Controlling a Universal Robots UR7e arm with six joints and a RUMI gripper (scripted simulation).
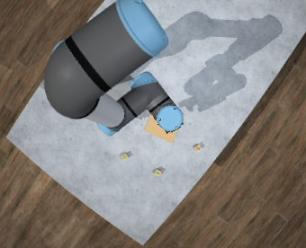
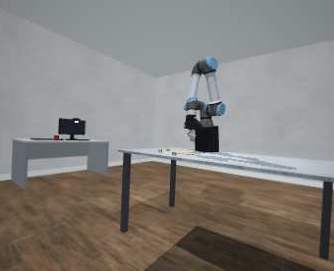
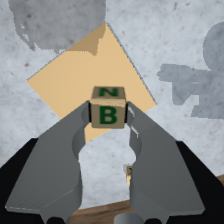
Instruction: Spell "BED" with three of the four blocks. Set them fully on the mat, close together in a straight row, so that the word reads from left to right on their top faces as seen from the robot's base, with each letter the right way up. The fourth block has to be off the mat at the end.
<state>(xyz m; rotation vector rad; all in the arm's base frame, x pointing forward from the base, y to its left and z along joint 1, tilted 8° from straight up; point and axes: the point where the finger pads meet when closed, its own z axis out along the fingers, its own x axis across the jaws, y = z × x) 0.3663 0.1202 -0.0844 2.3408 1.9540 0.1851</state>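
My gripper [image 3: 108, 102] is shut on a wooden block [image 3: 107, 107] with a green B on the face toward the wrist camera and an N on the face above it. It holds the block in the air above the tan mat [image 3: 90, 85]. In the overhead view the arm's wrist [image 1: 169, 118] covers most of the mat [image 1: 160, 130], and the held block is hidden. Three other small blocks lie on the table off the mat: one at the left [image 1: 125, 155], one in the middle [image 1: 157, 172], one at the right [image 1: 197, 147]. Their letters are too small to read.
The grey table [image 2: 242, 162] ends near the blocks, with wooden floor beyond its edge [image 1: 239, 189]. A block corner shows low in the wrist view [image 3: 128, 172]. A desk with a monitor [image 2: 71, 128] stands far off.
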